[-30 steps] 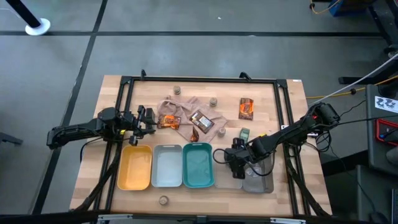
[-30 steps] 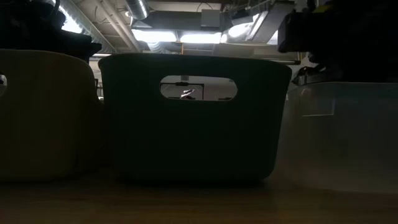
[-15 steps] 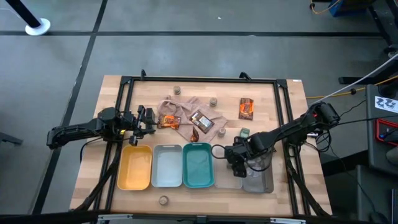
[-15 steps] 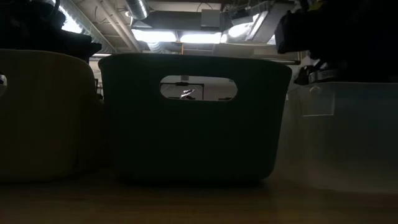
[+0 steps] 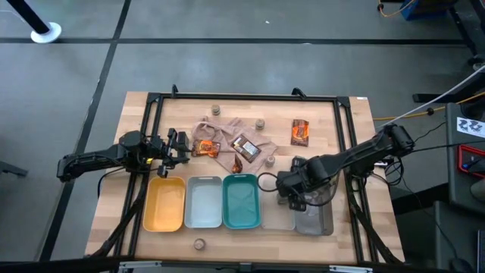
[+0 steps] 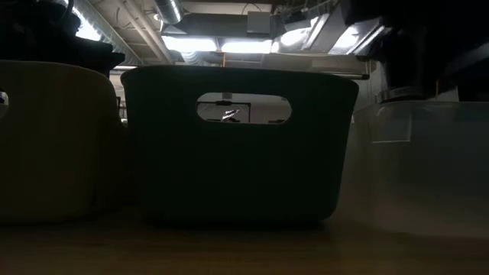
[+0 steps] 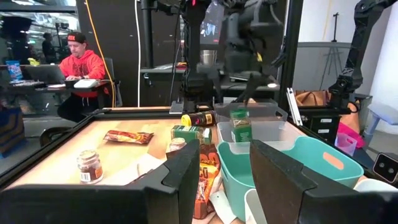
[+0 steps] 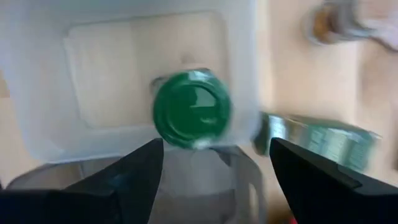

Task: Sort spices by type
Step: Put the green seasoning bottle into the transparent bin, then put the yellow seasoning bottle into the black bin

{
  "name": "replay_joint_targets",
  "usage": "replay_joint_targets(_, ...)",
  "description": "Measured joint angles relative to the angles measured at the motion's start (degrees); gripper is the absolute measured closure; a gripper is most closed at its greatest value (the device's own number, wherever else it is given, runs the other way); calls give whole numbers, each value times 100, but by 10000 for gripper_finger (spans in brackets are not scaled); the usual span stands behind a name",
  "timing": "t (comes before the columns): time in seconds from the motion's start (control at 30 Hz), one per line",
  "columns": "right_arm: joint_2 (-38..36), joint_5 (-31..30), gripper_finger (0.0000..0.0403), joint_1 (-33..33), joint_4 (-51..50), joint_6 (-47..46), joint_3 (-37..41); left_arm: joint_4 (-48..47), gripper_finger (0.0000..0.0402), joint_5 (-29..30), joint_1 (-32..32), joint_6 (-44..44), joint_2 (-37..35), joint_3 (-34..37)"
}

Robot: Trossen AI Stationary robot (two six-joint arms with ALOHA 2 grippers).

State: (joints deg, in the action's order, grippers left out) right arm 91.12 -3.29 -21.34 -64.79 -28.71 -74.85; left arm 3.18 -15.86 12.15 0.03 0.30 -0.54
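Hidden, cut or blurred parts

In the high view the clear tray [image 5: 282, 218] is partly covered by the right gripper [image 5: 292, 199], so the green-lidded jar [image 8: 191, 111] is not seen there; how the fingers stand cannot be told. In the low view the trays are only dark shapes, and what is inside the dark middle tray [image 6: 238, 145] is hidden. Beside the clear tray, the green-labelled jar [image 8: 318, 138] is blurred.

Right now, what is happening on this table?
The right tool hangs open above the clear tray, where a green-lid jar stands, apparently just dropped in. The left tool waits near the table's left edge, open and empty. Packets and other jars lie unsorted near the cloth.
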Motion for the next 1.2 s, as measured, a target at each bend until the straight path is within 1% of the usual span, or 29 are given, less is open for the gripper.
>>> replay_joint_targets(0.1, -121, -203, 109, 0, -380, -126, -234, 0, 270, -2, 1, -1, 1, 0)
replay_joint_targets(0.23, -398, -241, 109, 0, -462, -181, -308, -2, 270, -2, 0, 0, 0, 0)
replay_joint_targets(0.33, -653, -541, 109, -1, -856, -597, -312, -2, 270, -2, 0, 0, 0, 0)
replay_joint_targets(0.4, -820, -872, 109, -7, -1350, -1180, -312, -2, 270, -1, 2, -2, 1, 0)
replay_joint_targets(0.53, -1110, -1507, 109, -7, -2506, -2876, -311, -2, 270, -2, 2, -2, 0, 0)
replay_joint_targets(0.57, -1190, -1612, 109, -4, -2589, -3284, -295, -2, 270, -1, 2, -2, 2, 0)
replay_joint_targets(0.63, -1434, -1768, 109, 2, -2341, -3749, -105, -4, 270, 0, 0, -2, 2, 0)
replay_joint_targets(0.7, -1631, -1774, 109, 5, -2160, -3867, 142, -3, 270, -2, 2, -1, 1, 0)
replay_joint_targets(0.77, -1757, -1730, 109, 7, -2186, -4050, 454, -3, 270, -1, 1, -2, 1, 0)
replay_joint_targets(0.87, -1829, -1456, 109, 2, -2185, -4498, 984, -9, 270, 0, 1, -2, 1, 0)
replay_joint_targets(0.97, -1837, -1126, 109, 17, -2187, -4644, 1496, -11, 270, 0, 2, -2, 2, 0)
replay_joint_targets(1.1, -1835, -858, 109, 263, -2077, -5147, 2067, -12, 270, 0, 1, 0, 0, 0)
replay_joint_targets(1.2, -1835, -640, 109, 527, -1916, -5016, 2366, -13, 270, 0, 0, 32, 2, 0)
